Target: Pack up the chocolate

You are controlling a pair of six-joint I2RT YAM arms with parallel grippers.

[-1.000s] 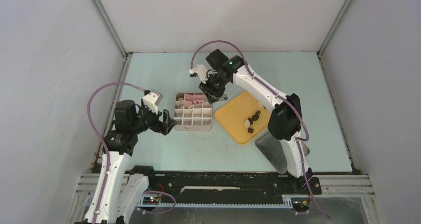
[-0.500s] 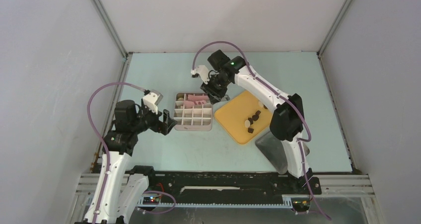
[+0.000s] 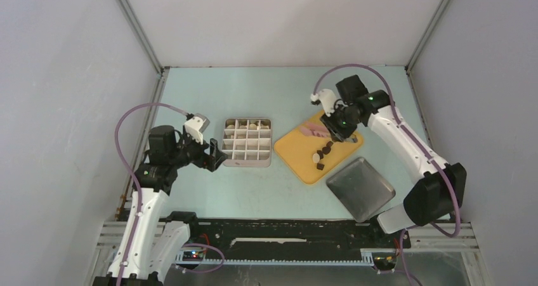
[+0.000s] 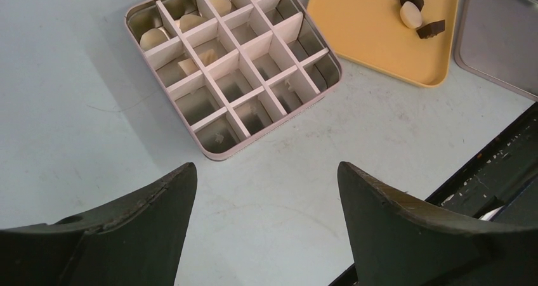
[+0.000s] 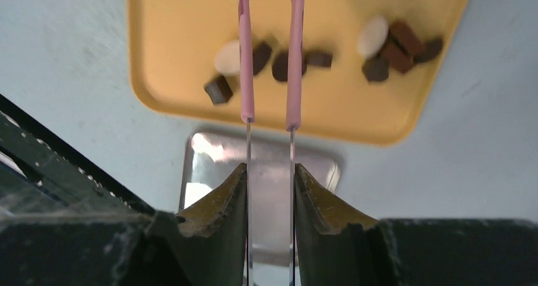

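Note:
Several pieces of chocolate (image 3: 323,151), cream-white and dark brown, lie on the yellow tray (image 3: 297,148). In the right wrist view they sit in a loose row (image 5: 318,58) under the pink tongs (image 5: 246,51). My right gripper (image 5: 269,169) is shut on the tongs' metal arms and hovers over the tray's far part (image 3: 333,126); the tongs' tips are over the tray, left of the gripper. A few cream pieces (image 4: 190,23) rest in far cells of the divided box (image 4: 279,117). Near the box's left corner, my left gripper (image 3: 214,156) stands open and holds nothing.
A shallow metal lid (image 3: 361,188) lies on the table in front of the yellow tray, near the right arm's base. The box (image 3: 247,164) sits just left of the tray. Grey walls close in the table on three sides.
My right arm has swung from the box's far side rightward to over the yellow tray, carrying the tongs with it. The left arm has stayed put.

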